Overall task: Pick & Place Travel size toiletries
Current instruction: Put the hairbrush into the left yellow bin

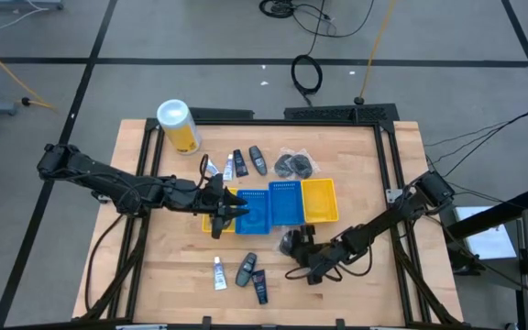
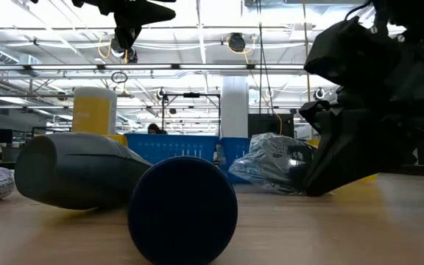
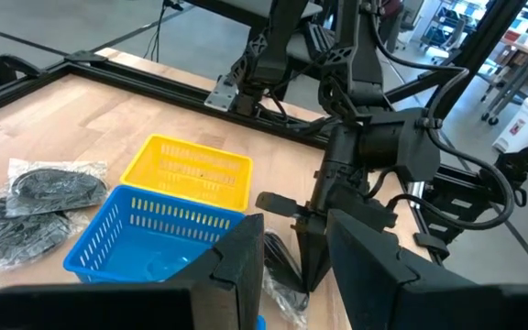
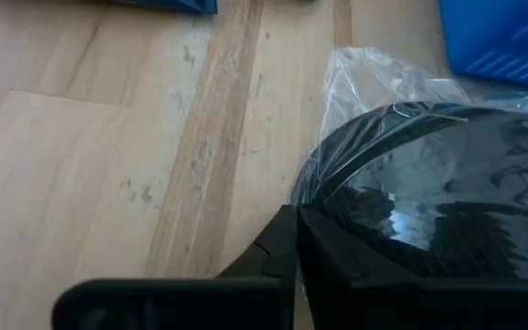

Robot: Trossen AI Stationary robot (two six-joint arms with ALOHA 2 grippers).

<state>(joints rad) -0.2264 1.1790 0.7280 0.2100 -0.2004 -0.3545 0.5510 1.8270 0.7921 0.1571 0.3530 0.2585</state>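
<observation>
A clear packet with dark round contents (image 1: 291,240) lies on the wood in front of the bins, at my right gripper (image 1: 298,249), which is shut on it. My left gripper (image 1: 224,211) is open and holds nothing. It hovers over the left end of the bin row and shows high up in the low view (image 2: 135,16). A white tube (image 1: 229,168), a dark bottle (image 1: 241,163), a grey oval piece (image 1: 258,159) and clear packets (image 1: 293,165) lie beyond the bins. Another tube (image 1: 219,272), oval (image 1: 246,270) and bottle (image 1: 259,287) lie near the front edge. My right gripper holds the clear packet (image 4: 401,101) at its edge. The fingers (image 3: 315,252) slant down at it from the table's right and near side. The packet's own dark bulge hides the exact spot. The packet (image 2: 274,163) still rests on the table.
A row of bins sits mid-table: a yellow bin (image 1: 320,200) partly under my left gripper, two blue bins (image 1: 285,203) (image 1: 255,213) and a yellow one (image 1: 211,223). A big yellow canister with a white lid (image 1: 178,124) stands at the far left. Bare wood lies front left.
</observation>
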